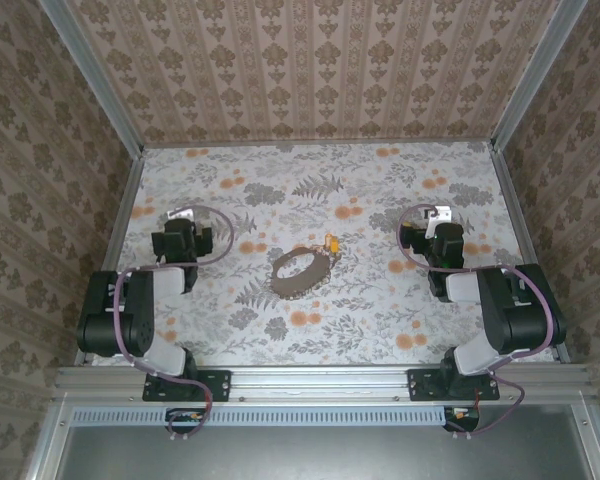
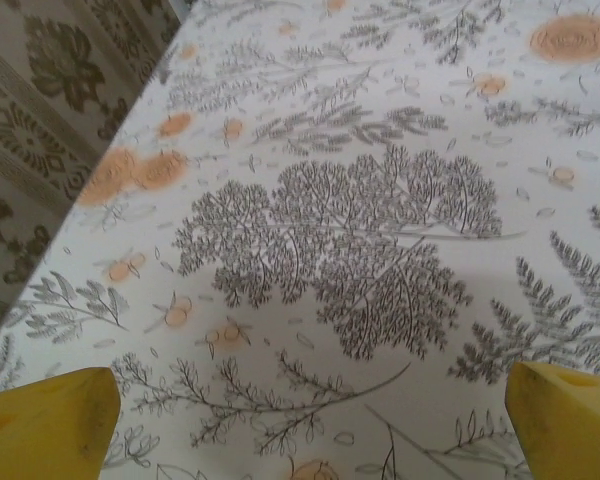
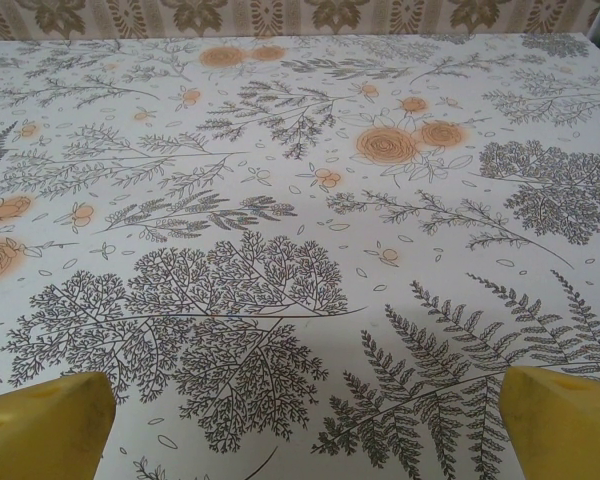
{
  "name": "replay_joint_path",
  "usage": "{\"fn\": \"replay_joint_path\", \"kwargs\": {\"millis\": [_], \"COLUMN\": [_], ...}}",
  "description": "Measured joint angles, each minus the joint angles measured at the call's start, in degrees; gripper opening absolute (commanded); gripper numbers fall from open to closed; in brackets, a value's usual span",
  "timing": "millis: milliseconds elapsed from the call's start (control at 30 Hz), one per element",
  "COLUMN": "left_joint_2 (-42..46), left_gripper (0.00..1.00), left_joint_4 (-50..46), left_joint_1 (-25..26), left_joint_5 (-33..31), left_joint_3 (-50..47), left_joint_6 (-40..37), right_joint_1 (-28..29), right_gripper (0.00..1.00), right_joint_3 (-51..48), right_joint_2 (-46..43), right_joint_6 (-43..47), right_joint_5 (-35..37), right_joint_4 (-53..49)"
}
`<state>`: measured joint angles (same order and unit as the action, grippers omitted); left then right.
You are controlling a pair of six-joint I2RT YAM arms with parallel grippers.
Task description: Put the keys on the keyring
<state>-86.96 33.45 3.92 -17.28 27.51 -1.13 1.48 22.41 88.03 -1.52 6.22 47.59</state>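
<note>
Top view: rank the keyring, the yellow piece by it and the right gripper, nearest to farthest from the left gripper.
From the left gripper:
1. keyring, table centre, to its right.
2. yellow piece, at the ring's far-right edge.
3. right gripper, across the table.

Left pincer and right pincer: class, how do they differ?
The left pincer sits left of the keyring, the right pincer right of it. The left pincer's view catches the side wall; the right pincer's catches the far wall. Both stand open, empty, apart from the keyring.
</note>
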Motion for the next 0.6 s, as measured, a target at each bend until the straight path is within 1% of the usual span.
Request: {"fn": "replay_joint_path", "kwargs": {"millis": [133, 267, 367, 600], "left_joint_2": [0.02, -0.57, -1.2, -1.31], "left_gripper": [1.0, 1.0, 1.0, 1.0], "left_joint_4": [3.72, 11.63, 13.33, 15.93], "left_joint_1": [-0.66, -0.66, -0.92, -0.96], "left_joint_5": [2.82, 4.31, 4.48, 4.5], "left_joint_3": [-0.33, -3.72, -5.27, -5.38], "left_joint_6": [0.0, 0.0, 0.0, 0.0], "right_joint_1": [0.0, 0.02, 0.02, 0.0], "right_gripper": [1.0, 1.0, 1.0, 1.0], "right_joint_3": [0.0, 0.0, 0.02, 0.04], "right_joint_2": [0.0, 0.0, 0.0, 0.0], "right_joint_6": [-0.02, -0.02, -0.02, -0.02], "right_joint_5": [0.0, 0.0, -0.02, -0.02], "right_joint_4": [0.02, 0.02, 0.02, 0.02]}}
